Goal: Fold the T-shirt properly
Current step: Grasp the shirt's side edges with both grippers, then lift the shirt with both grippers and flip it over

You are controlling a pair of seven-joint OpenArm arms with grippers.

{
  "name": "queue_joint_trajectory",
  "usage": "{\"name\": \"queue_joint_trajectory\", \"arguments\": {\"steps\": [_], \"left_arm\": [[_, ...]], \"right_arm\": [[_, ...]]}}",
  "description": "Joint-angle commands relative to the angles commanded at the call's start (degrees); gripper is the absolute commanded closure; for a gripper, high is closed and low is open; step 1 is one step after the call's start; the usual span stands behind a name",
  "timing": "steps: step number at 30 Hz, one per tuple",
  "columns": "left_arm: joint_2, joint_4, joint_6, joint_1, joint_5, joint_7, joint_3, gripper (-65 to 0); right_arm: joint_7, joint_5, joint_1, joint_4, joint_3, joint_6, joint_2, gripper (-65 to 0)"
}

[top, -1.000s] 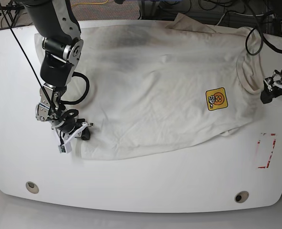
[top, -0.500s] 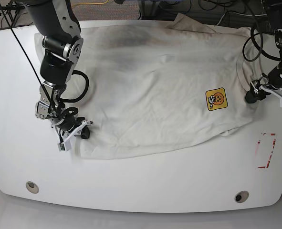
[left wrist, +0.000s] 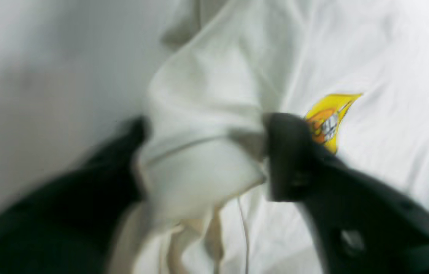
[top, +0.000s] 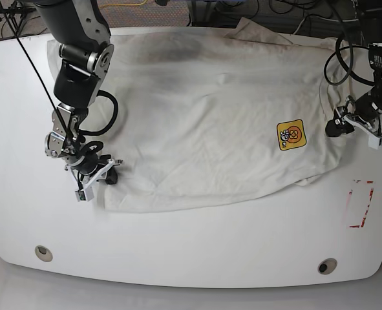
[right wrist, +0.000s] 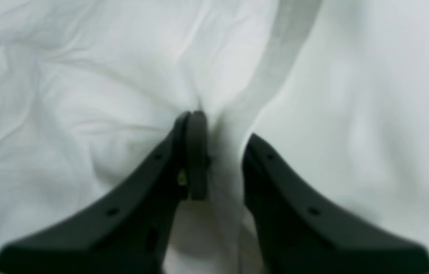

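Across the white desk [top: 191, 245] lies the T-shirt [top: 210, 123], spread mostly flat with its hem toward the base view's left, its collar toward the right, and the yellow logo patch [top: 291, 135] facing up near the collar end. At the hem corner, the right end effector [right wrist: 214, 152] has a narrow ridge of cloth pinched up between its black fingers [right wrist: 195, 152], the jaws nearly together and clamped on that fold. At the collar end, the left end effector [left wrist: 203, 152] has its jaws set wider but filled by a thick bunch of fabric, apparently the collar edge; the wrist picture is blurred, yet the cloth looks gripped and lifted clear of the layer beneath, with the patch just beside one finger. Cotton like this is light, limp and wrinkle-prone: it will sag between the two holds, drag on the desk and crease wherever it piles up. A grip on a doubled hem or the ribbed collar should hold better than one on a single layer, which can slide out of smooth fingers. Both layers probably need catching at each end, or the front will lift alone and the fold will come out crooked.
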State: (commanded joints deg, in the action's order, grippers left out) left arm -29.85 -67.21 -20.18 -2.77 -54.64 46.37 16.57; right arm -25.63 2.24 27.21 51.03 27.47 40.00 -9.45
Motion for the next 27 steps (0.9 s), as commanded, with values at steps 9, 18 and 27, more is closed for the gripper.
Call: {"name": "queue_joint_trajectory", "arguments": {"steps": [9,18,27], "left_arm": [[-0.3,-3.8,-0.2,-0.3,-0.2,0.3,0.0,0.0],[-0.5,-25.9,0.0,-3.4,0.1,0.3,0.2,0.0],[-5.1,-32.3,-0.2,-1.8,-0.1,0.4,-0.2,0.0]], "right_arm": [[-6.7,-0.1,-3.3,10.0,0.1,0.0,0.2,-5.1],[-15.9,-0.1,-7.8,26.9,0.1,0.0,0.8,0.0],[-22.2,-0.1,-6.2,36.1,0.0,0.0,0.6,0.0]]}}
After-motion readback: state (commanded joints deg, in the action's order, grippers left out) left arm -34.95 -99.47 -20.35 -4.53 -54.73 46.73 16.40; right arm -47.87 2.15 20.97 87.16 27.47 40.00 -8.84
